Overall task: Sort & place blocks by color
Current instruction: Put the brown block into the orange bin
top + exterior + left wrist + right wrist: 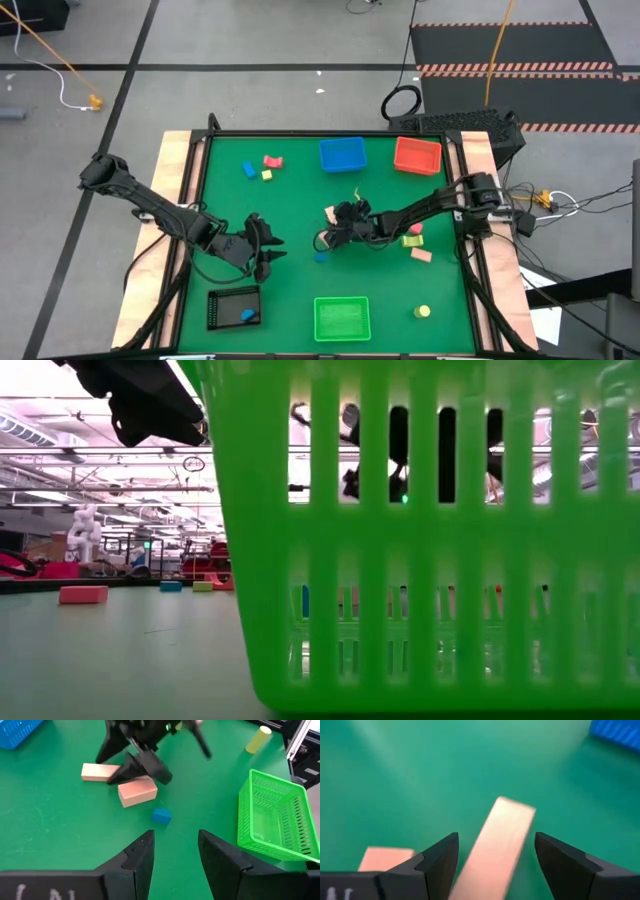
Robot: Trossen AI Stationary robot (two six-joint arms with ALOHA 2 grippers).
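My right gripper (496, 837) is open near the table's middle (332, 232). Its fingers stand on either side of a tan bar block (495, 845), with a gap on each side. A second tan block (385, 859) lies beside it. In the left wrist view the two tan blocks (101, 772) (137, 791) lie flat under that gripper (132, 770), with a blue cube (161, 815) nearby. My left gripper (175, 855) hangs open over the left of the table (270, 248) and holds nothing.
The blue tray (342, 153) and red tray (417, 155) stand at the far edge. The green tray (342, 318) and the black tray (233, 307), which holds a blue block, stand at the near edge. Loose blocks lie far left (268, 165) and right (415, 240). A yellow cylinder (423, 312) lies near right.
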